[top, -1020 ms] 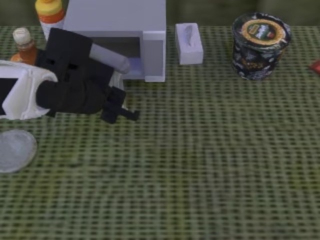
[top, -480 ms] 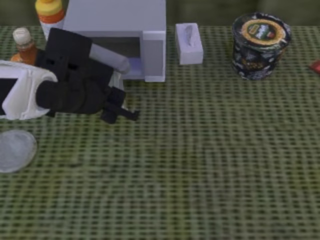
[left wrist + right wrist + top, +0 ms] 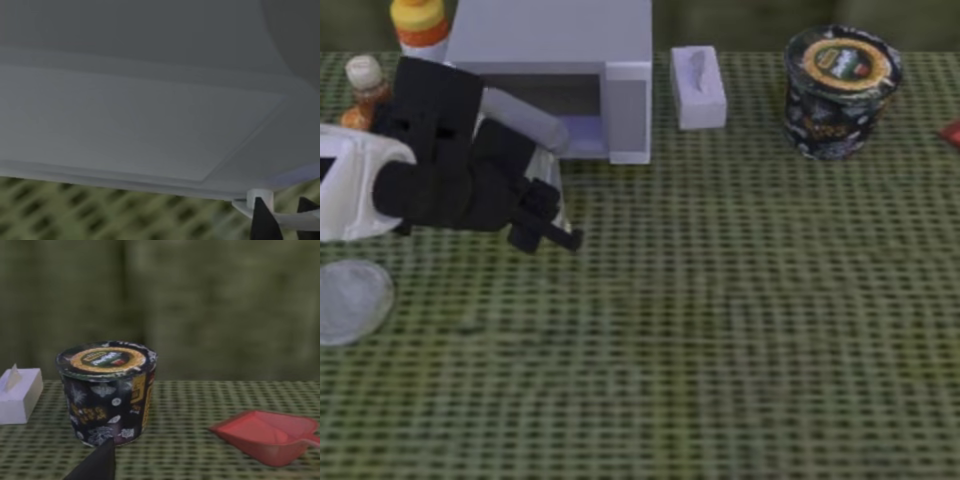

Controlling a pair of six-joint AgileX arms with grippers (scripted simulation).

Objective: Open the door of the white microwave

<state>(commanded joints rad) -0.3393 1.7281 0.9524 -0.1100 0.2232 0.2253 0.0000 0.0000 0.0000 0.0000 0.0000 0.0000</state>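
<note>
The left claw (image 3: 558, 236) pinches the door (image 3: 525, 118) handle; the white microwave (image 3: 560, 60) at the table's far-left edge stands open.

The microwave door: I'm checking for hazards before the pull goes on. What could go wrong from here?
1. The left gripper is at the edge of the door, which is swung partly open. A slip there would leave it half open.
2. The left arm's bulk sits close to the orange bottle and the yellow-capped bottle. A wider swing could topple them.
3. The white microwave looks light, so pulling might drag it.
</note>
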